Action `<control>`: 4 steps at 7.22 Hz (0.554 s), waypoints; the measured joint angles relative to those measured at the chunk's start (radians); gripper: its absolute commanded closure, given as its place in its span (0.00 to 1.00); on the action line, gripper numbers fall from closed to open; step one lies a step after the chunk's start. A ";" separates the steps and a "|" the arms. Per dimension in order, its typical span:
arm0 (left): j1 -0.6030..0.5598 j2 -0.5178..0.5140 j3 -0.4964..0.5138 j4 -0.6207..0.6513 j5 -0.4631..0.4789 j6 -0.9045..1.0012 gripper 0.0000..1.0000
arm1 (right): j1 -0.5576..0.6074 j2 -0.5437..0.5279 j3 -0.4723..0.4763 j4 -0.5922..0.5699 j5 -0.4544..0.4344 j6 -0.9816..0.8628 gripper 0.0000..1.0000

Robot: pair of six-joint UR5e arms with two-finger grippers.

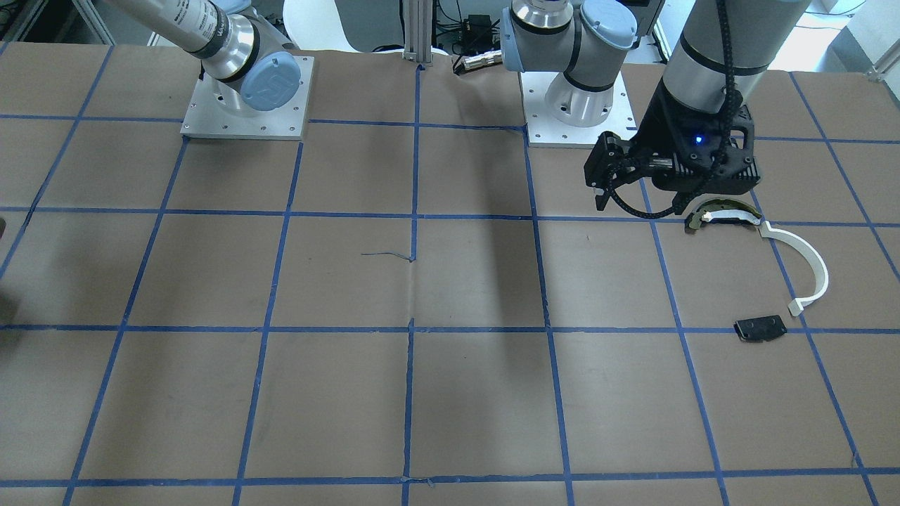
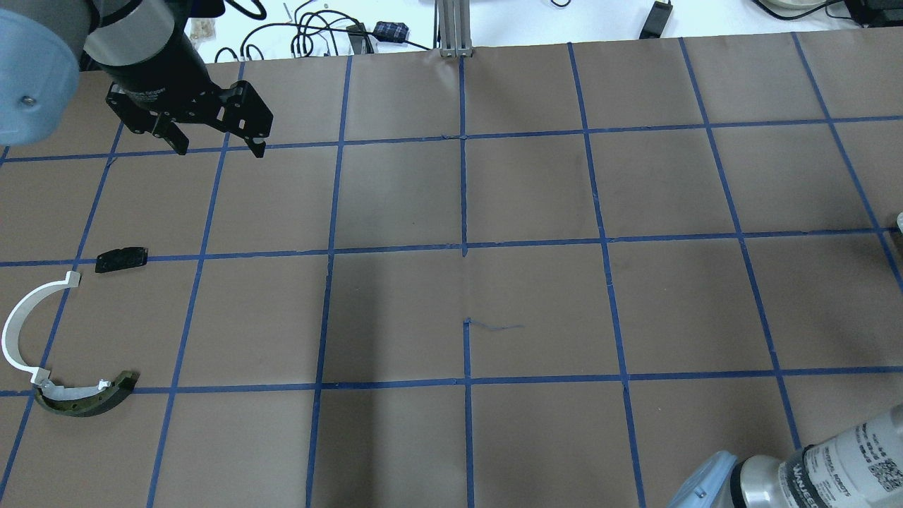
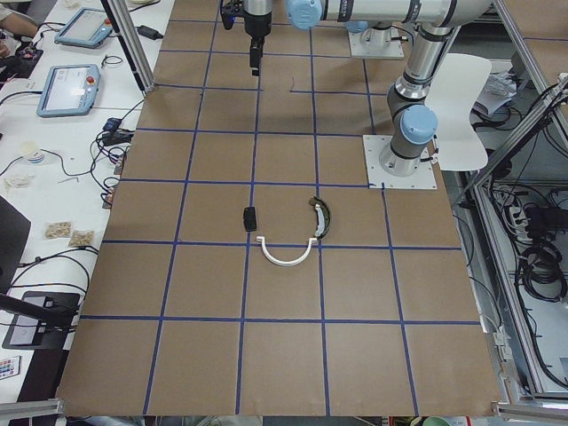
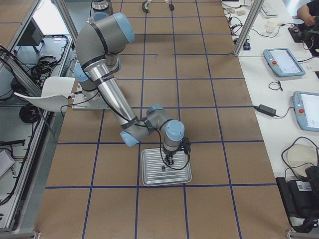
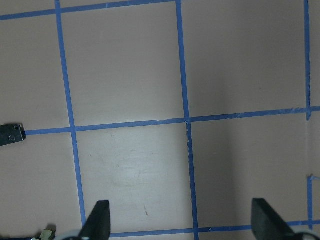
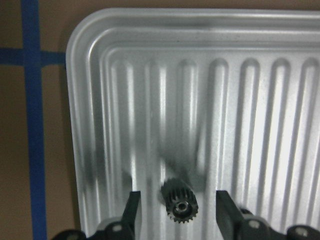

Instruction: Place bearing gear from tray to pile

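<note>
Fingers point(image 6: 132, 209) flanking gear point(image 6: 180, 202), ribbed tray point(image 6: 250, 100) (blue-gridded table point(image 1: 478, 281))

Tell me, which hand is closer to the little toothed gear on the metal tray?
Right. The right hand hangs directly over the bearing gear in the tray, open fingers either side. The left hand is far off at the other end of the table.

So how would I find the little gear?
Look for the ribbed silver tray under the right gripper. The gear lies on it, between the open jaws. It is small, dark and toothed.
</note>
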 measured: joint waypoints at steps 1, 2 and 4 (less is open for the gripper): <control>0.000 0.000 -0.001 0.000 0.000 0.000 0.00 | 0.000 0.008 -0.002 0.000 -0.001 0.001 0.42; 0.000 0.000 -0.001 0.000 0.000 0.000 0.00 | 0.000 0.011 -0.003 0.000 -0.002 0.002 0.65; 0.000 0.000 -0.001 0.000 0.001 0.000 0.00 | 0.000 0.012 -0.004 0.000 -0.002 0.009 1.00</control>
